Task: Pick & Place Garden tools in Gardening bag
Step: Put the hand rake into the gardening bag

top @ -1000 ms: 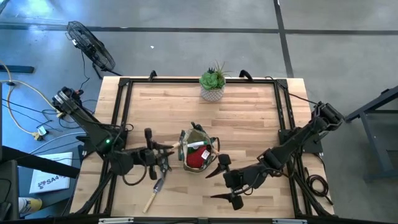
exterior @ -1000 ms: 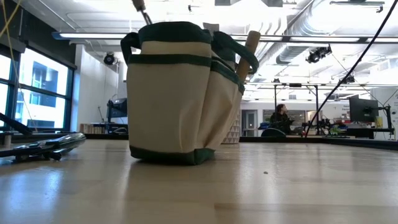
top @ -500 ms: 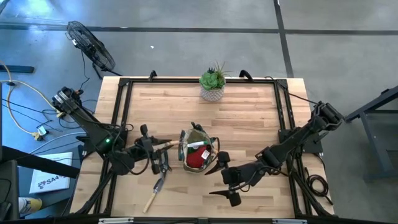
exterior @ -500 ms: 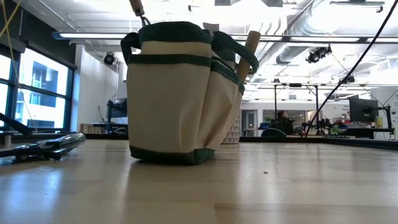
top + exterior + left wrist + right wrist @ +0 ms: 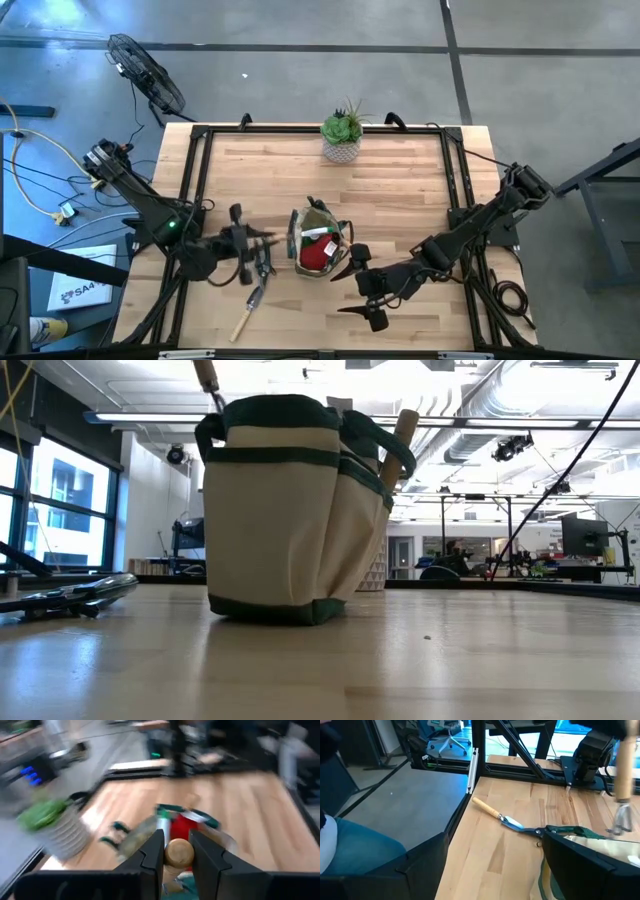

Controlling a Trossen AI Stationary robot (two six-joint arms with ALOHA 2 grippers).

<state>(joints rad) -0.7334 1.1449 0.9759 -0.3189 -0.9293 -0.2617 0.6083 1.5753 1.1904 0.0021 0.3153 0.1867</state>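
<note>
The olive-tan gardening bag (image 5: 316,246) stands upright on its base on the table and holds a red item (image 5: 314,256); it also shows in the low view (image 5: 285,510). A wooden handle (image 5: 404,432) sticks out of the bag's side. My left gripper (image 5: 250,240), left of the bag, is shut on a wooden-handled fork (image 5: 623,775) whose metal head (image 5: 619,824) hangs at the bag's rim. My right gripper (image 5: 352,290) is open at the bag's right; one finger (image 5: 343,265) stands against the bag's side, and I cannot tell if it touches. A trowel (image 5: 247,311) and dark pruners (image 5: 262,266) lie on the table. My left gripper pinches the fork's wooden handle near its free end (image 5: 179,853) between its two fingers. The fingers come from the table's left and lie along the handle. The fork is lifted clear and tilted, head down, its shaft (image 5: 216,400) at the bag's rim.
A green succulent in a white pot (image 5: 342,136) stands at the table's far edge. The trowel (image 5: 499,817) lies between the bag and the left frame rail (image 5: 470,775). Bare wood lies between bag and pot.
The fork's handle above the bag's rim has shifted a little toward the table's left with my left gripper, which stays shut on it. The bag has kept still.
</note>
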